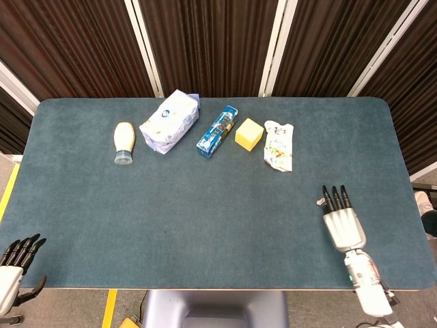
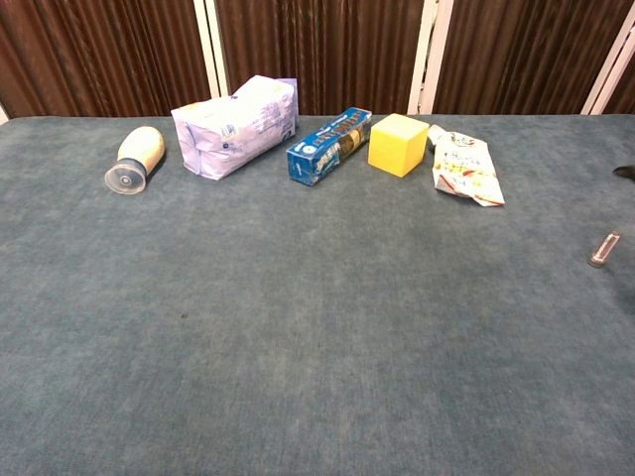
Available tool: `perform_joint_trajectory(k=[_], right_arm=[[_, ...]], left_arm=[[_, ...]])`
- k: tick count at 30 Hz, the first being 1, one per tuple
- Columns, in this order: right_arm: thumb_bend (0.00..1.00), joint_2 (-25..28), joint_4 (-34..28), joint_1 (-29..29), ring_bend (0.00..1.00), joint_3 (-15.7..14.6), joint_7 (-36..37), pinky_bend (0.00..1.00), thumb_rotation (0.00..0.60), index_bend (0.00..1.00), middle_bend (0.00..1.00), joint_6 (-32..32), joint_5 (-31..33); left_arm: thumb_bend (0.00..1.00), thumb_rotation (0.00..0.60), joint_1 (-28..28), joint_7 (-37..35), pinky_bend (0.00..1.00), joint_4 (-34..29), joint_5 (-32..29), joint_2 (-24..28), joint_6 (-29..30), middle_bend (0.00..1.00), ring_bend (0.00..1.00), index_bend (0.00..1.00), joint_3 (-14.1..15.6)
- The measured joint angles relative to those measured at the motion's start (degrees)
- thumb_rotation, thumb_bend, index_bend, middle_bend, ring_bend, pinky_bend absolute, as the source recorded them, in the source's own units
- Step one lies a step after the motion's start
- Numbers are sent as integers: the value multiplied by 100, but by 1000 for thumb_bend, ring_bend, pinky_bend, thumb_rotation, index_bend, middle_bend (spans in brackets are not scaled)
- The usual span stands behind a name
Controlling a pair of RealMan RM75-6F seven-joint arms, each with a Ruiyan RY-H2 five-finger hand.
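Observation:
My right hand (image 1: 343,222) hovers over the near right part of the blue-grey table (image 1: 205,219), palm down and fingers stretched out, holding nothing. The chest view catches only a dark fingertip (image 2: 625,171) at its right edge. A small grey cylindrical piece (image 1: 319,201) (image 2: 602,248) lies on the cloth just left of the right fingertips. My left hand (image 1: 15,263) hangs over the table's near left corner, fingers extended and empty. After the grey piece, nearest to the right hand is the white snack packet (image 1: 278,145) (image 2: 464,169), well ahead of it.
Along the far side lie a cream bottle (image 1: 123,142) (image 2: 134,158) on its side, a white-and-purple pack (image 1: 170,121) (image 2: 236,124), a blue box (image 1: 217,130) (image 2: 329,146) and a yellow cube (image 1: 249,134) (image 2: 398,144). Dark curtains hang behind the table.

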Motion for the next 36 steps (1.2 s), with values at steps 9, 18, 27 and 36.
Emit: perform_joint_trajectory(k=[9,18,27,36], right_arm=[[549,-480,301,100,0,71,-669,0,600,492,77,-334,402],[550,-678,735,151,0,94,-840,0,600,516,77,-534,581],[549,-847,1007,195,0,79,-975,0,600,522,78,-614,615],[549,-966,1198,242,0,56,-1079,0,600,517,78,-676,605]], left_arm=[[416,600,4,-35,43,6,19,16,15,0,0,0,12],[415,600,4,-2,43,-8,23,13,4,0,0,0,16],[416,600,-6,-32,43,10,86,39,1,0,0,0,51],[412,600,-20,-115,43,47,135,61,2,0,0,0,85]])
